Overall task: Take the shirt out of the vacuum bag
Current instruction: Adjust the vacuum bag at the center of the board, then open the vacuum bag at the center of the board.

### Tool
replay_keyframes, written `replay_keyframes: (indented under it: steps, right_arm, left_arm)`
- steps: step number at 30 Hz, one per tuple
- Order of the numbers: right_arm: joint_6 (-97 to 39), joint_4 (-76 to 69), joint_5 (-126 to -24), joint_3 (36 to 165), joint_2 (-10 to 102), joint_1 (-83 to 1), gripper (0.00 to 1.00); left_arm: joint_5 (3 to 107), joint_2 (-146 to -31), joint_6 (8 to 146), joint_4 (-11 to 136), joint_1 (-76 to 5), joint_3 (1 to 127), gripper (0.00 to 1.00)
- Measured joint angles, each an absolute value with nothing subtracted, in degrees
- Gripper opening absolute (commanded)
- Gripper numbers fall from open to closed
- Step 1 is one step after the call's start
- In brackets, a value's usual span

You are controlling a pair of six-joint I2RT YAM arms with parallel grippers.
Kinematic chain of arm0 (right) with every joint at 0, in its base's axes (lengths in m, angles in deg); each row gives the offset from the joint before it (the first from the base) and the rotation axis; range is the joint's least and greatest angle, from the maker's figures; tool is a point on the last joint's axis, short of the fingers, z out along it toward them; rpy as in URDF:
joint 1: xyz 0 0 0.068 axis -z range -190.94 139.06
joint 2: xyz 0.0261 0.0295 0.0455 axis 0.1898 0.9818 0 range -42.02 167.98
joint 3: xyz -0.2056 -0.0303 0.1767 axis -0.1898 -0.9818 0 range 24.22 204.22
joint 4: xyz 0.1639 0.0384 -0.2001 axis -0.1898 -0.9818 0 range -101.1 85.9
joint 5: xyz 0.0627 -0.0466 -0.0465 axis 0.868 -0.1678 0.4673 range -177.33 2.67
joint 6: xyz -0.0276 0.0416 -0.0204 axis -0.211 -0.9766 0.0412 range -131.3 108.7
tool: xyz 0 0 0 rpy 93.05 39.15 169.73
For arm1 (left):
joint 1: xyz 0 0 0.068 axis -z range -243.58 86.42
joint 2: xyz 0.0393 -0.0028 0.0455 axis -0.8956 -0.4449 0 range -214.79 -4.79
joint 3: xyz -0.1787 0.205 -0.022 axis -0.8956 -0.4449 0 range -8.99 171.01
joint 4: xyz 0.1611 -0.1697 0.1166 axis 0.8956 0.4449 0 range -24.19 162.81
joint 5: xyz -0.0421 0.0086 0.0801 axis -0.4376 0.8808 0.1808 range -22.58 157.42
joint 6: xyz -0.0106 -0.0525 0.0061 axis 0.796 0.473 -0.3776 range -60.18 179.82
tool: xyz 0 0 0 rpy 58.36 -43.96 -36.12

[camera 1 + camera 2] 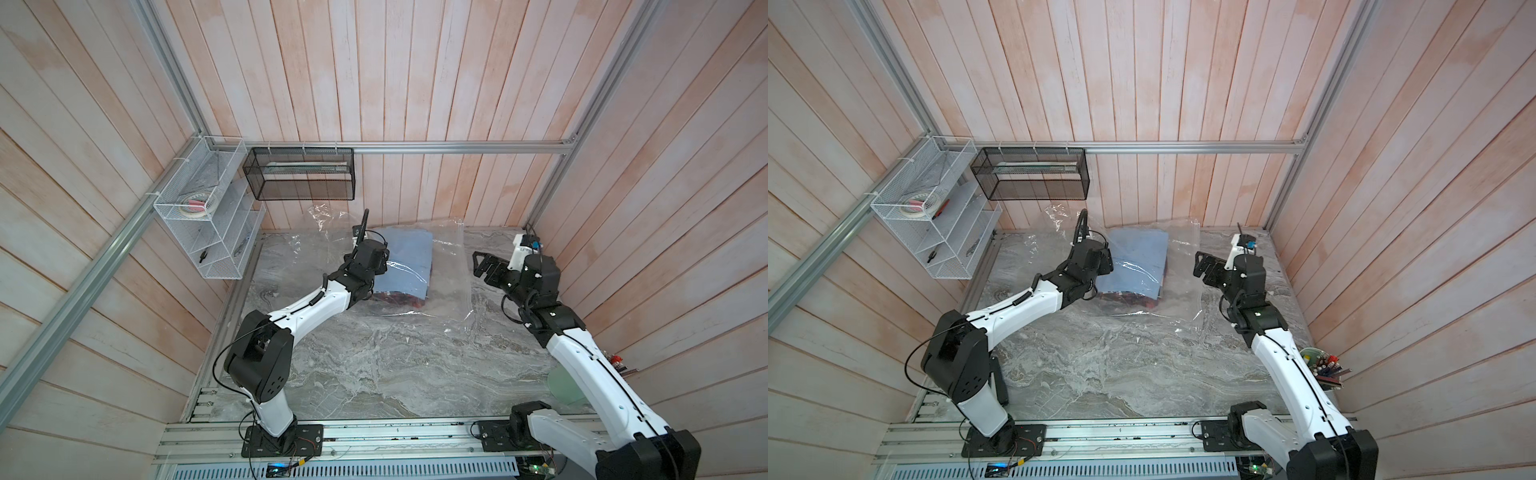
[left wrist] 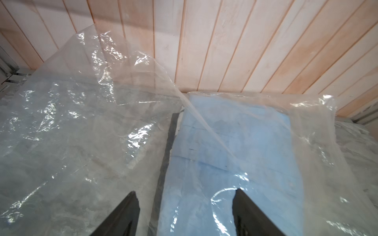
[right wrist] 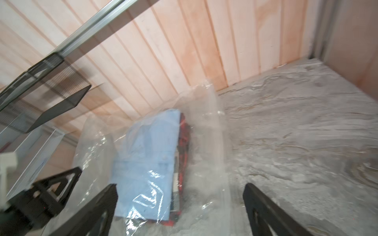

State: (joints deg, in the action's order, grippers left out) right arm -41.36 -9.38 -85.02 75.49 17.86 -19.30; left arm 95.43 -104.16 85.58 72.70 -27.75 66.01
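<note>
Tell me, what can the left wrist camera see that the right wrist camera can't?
Only the left wrist view shows a tight white crease of plastic running slantwise across the shirt.

Only the right wrist view shows the black mesh basket, the white rack, and a red checked cloth peeking out along the shirt's edge.

Both show the blue shirt inside the clear, crinkly vacuum bag, the grey marble table, the wooden wall, and their own arm's open black jaws at the picture's edge.
</note>
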Motion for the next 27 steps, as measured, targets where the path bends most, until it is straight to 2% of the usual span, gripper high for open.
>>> replay_keyframes:
  steps: [5,13,23,27]
  right_arm:
    - [-45.5,-10.5,-86.0,73.0,12.9,-12.1,0.98]
    - [-49.3,-11.7,-95.2,72.4,5.2,-10.0,0.98]
    - [-50.5,-12.3,-97.8,69.6,1.4,-10.0,0.98]
    - [-50.7,-12.2,-97.5,69.3,0.4,-10.0,0.98]
  left_arm:
    - [96.4,-109.8,85.4,75.5,-20.0,73.6,0.79]
    - [94.8,-130.1,85.4,84.8,-10.7,102.5,0.82]
    - [90.3,-150.4,85.9,96.9,-7.0,129.0,0.84]
    - [88.0,-153.1,85.7,99.3,-6.3,130.9,0.85]
